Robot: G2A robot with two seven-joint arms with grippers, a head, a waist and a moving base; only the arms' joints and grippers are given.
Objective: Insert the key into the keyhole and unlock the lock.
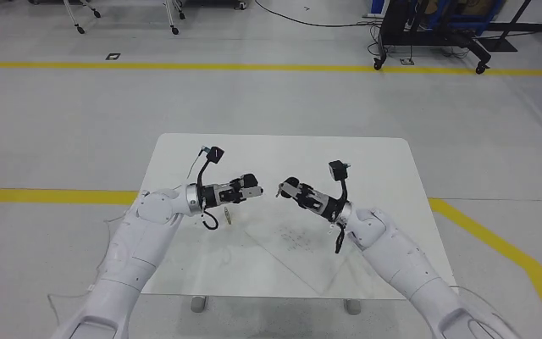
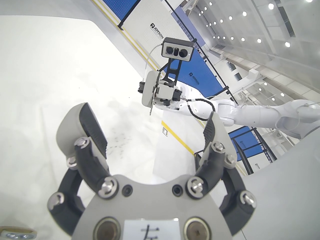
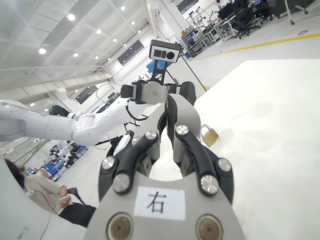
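Brass padlock (image 3: 209, 137) stands upright on the table (image 1: 373, 169). In the top view it sits just below and left of your left gripper (image 1: 257, 188), whose fingers are spread wide and empty, so that arm is the nearer one. Your right gripper (image 1: 286, 188) is clamped on a thin blade, likely the key (image 2: 151, 107), which is held off the tabletop and well apart from the lock.

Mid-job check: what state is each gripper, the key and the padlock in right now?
left gripper: open, empty, above the table.
right gripper: shut on what looks like the key, facing the left gripper.
key: pinched between the right gripper's fingers, blade sticking out, not in the keyhole.
padlock: resting on the table, shackle looks closed, untouched by either gripper.
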